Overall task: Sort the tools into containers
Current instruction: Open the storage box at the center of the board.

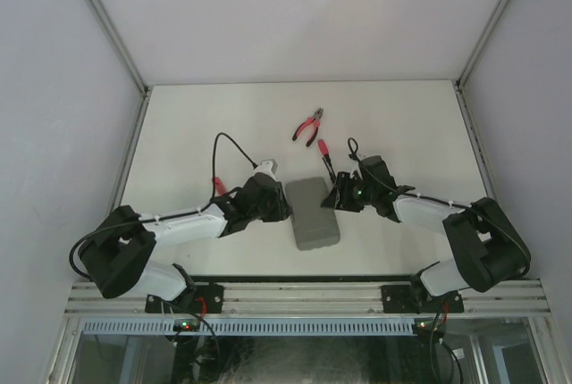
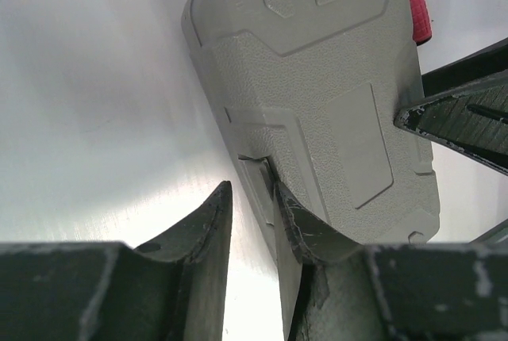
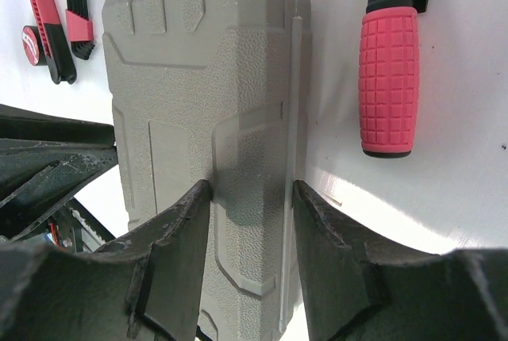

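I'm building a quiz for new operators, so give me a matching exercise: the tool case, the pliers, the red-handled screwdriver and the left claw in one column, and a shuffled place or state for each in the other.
1. tool case
2. pliers
3. red-handled screwdriver
4. left claw

A. far out on the table, apart from both arms
B. grey, closed, between the left claw and the right claw
C. at the latch tab on the case's side
D. lying alongside the case, not touching it

Pairs: 1-B, 2-A, 3-D, 4-C
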